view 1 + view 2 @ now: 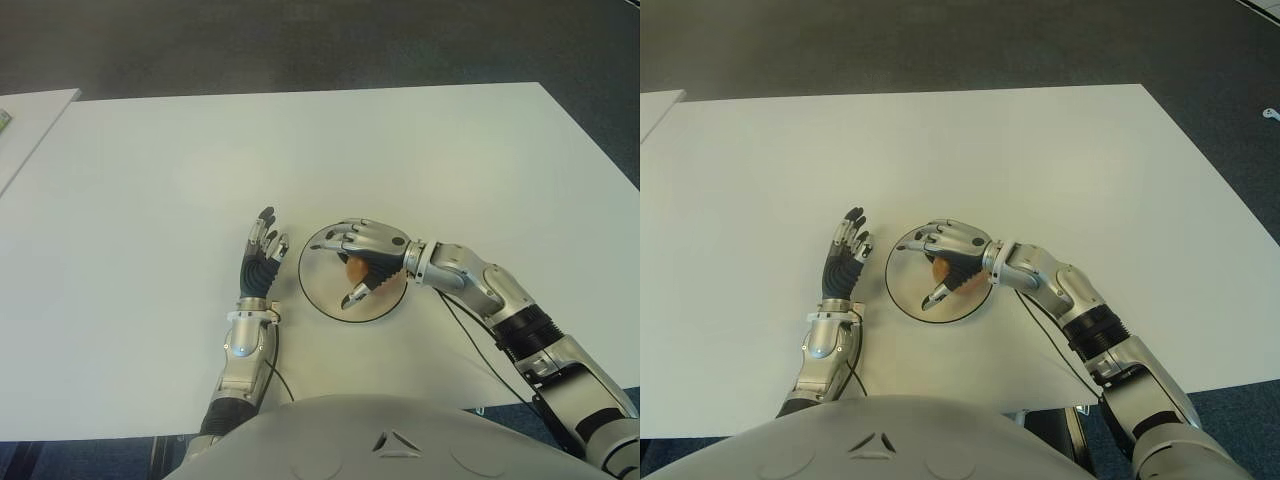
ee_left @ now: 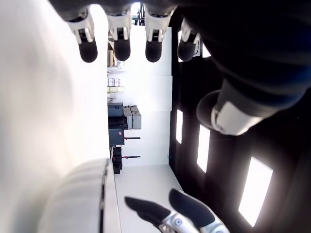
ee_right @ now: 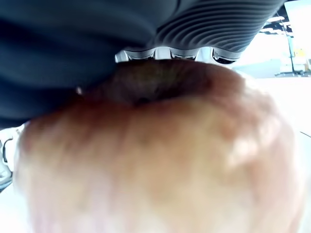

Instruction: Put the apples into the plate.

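Fingers [image 1: 352, 240] of right hand [image 1: 365, 262]: curled around one apple [image 1: 356, 270], held over the plate [image 1: 322, 295]; whether the fruit touches the plate cannot be told.

Apple: reddish-yellow, round, firm; likely moderate in weight, smooth-skinned and apt to roll or bruise. Best held around its widest girth, as now, and let go low.

Plate: round, white, dark-rimmed, on white worktop [image 1: 300, 150], near the robot.

Left hand [image 1: 260, 262]: just beside the plate on its left, fingers extended, holding nothing.
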